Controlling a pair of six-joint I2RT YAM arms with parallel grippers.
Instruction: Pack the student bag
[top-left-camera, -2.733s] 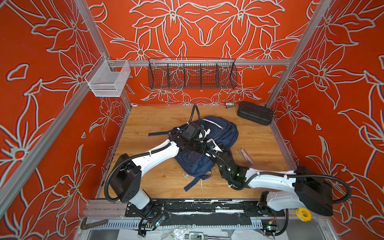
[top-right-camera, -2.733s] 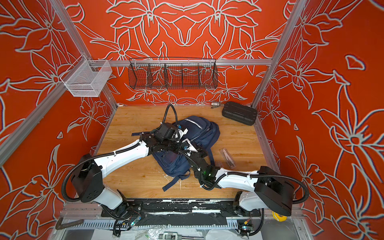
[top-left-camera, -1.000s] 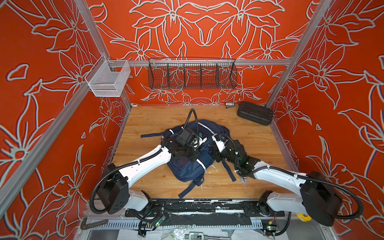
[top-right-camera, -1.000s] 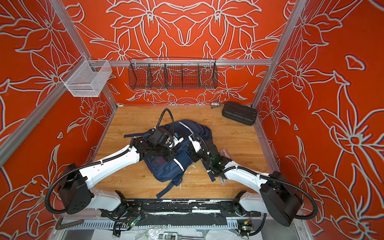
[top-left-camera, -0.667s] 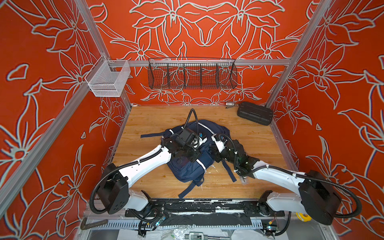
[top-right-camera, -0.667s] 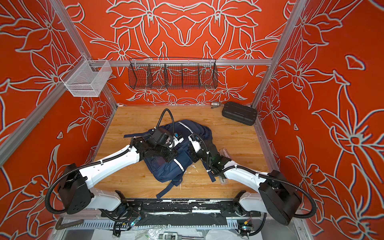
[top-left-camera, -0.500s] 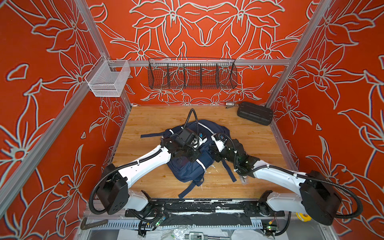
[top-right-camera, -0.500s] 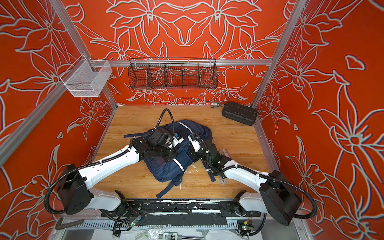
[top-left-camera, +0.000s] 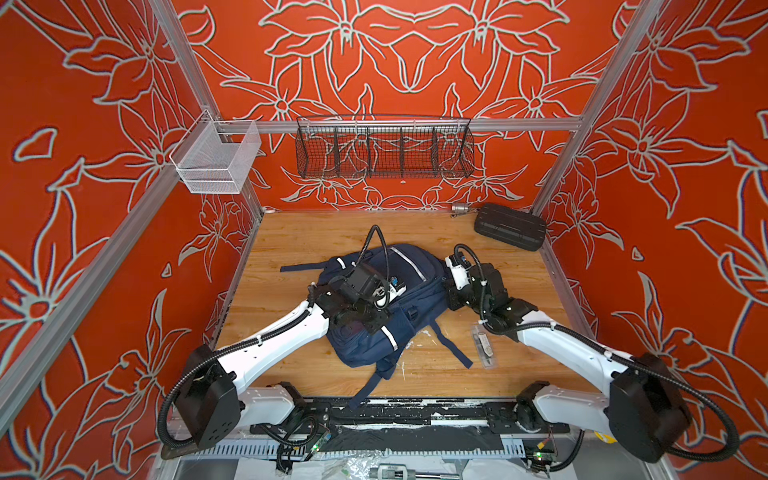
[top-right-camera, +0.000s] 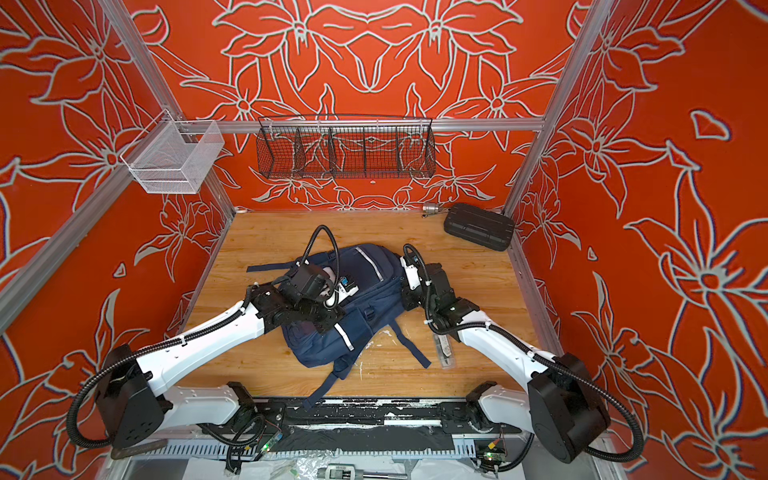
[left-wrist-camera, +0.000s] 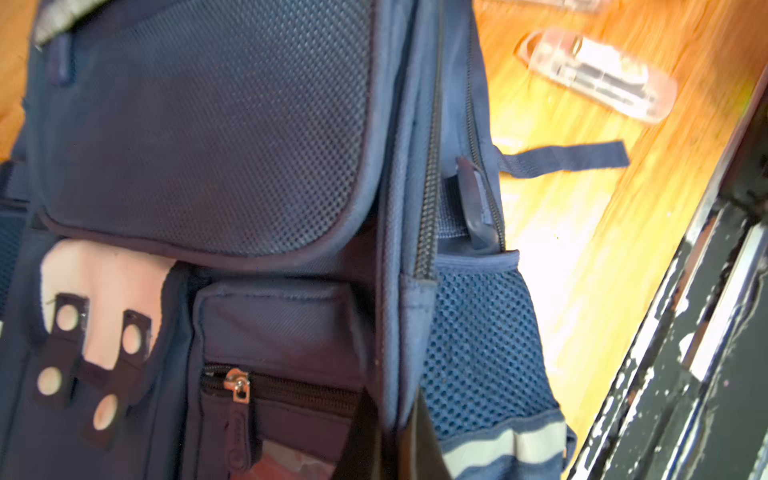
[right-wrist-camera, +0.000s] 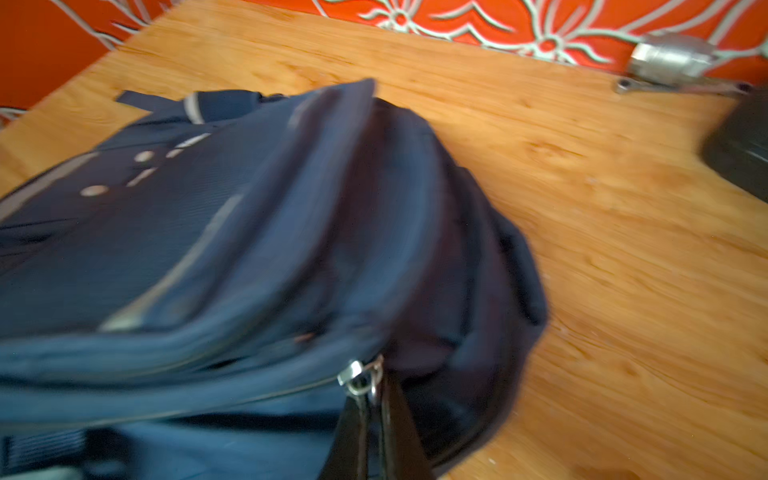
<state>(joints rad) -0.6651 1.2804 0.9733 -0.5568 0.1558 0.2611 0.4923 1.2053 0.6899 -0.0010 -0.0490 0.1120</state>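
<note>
The black ribbed case (top-left-camera: 510, 226) lies well beyond my right gripper (right-wrist-camera: 374, 411), and a clear plastic packet (top-left-camera: 484, 347) sits nearer me, by the forearm. That gripper pinches the zipper pull (right-wrist-camera: 358, 379) of the student bag (top-left-camera: 415, 291). My left gripper (left-wrist-camera: 390, 432) is clenched on the bag's side seam. Both arms reach low and inward.

Both top views look down over the whole scene; both wrist views face the student bag (left-wrist-camera: 208, 124) closely.

Behind student bag (top-left-camera: 417, 297), rightward: hard case (top-left-camera: 509, 227)
</note>
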